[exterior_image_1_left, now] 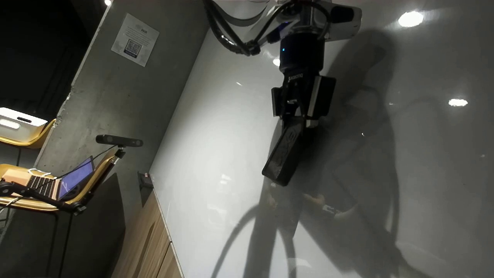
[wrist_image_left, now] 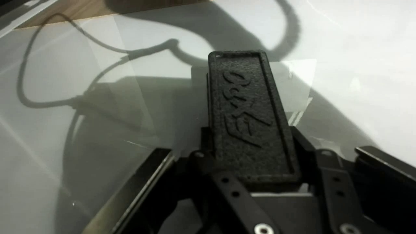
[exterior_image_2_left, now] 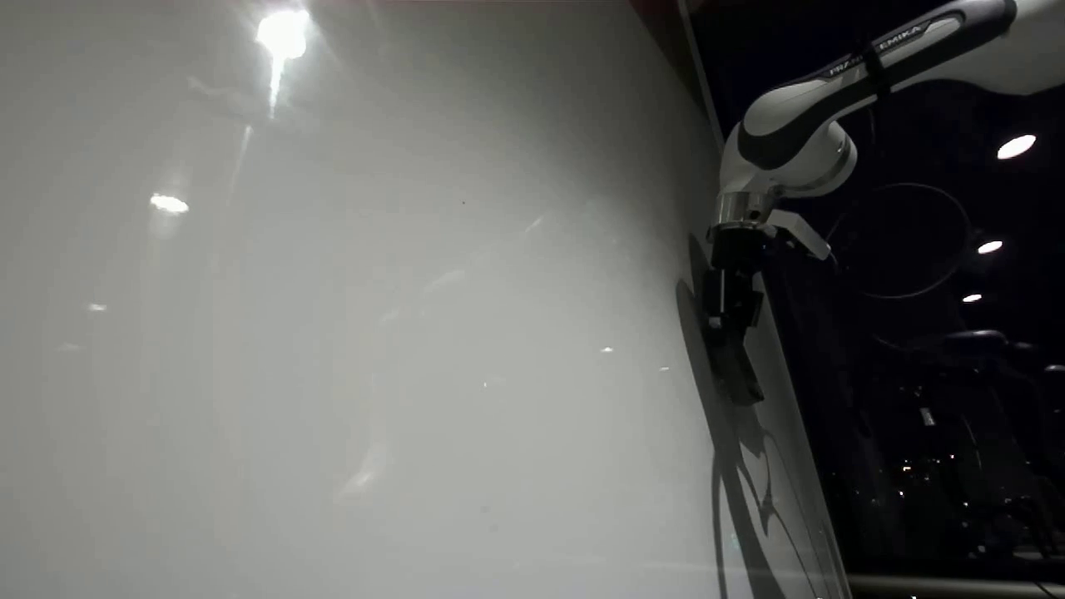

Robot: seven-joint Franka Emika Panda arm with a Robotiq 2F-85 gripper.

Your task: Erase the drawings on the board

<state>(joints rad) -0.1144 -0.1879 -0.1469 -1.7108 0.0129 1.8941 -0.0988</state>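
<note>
The gripper (wrist_image_left: 252, 139) clamps an eraser (wrist_image_left: 245, 97) by its sides, one end jutting out. The eraser slants close over the board (exterior_image_1_left: 200, 154), which fills most of both exterior views; whether they touch I cannot tell. A laptop (exterior_image_1_left: 77, 179) rests on a chair (exterior_image_1_left: 32, 204).

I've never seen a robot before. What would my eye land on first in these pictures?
Probably the black eraser held by the gripper, large in the middle of the wrist view, with the glossy white board behind it. Next, perhaps, the big dark shadow spread across the board and the glaring light reflection at upper right in an exterior view. An open laptop sits on the left there.
</note>
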